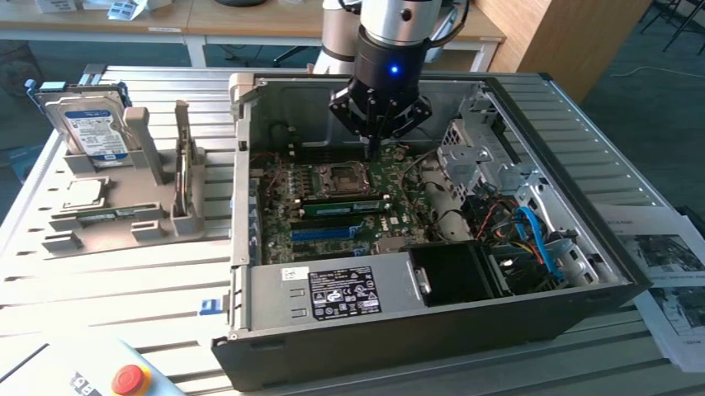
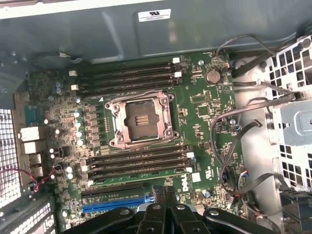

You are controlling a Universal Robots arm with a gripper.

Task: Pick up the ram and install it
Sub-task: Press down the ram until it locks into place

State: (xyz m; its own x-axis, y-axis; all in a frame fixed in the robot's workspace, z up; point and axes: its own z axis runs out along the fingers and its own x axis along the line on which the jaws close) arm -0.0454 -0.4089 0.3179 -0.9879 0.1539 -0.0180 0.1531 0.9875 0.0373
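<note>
"DELL" logo on the motherboard (image 2: 195, 117)

Ext cam high, angled down; wrist cam close above; both see motherboard (image 1: 342, 202) (image 2: 195, 112).

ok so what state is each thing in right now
gripper: jaws shut, holding nothing, above the motherboard
ram: standing on edge in a slot beside the socket
processor socket: empty
computer case: side open
hard drive: upright in its stand
</note>
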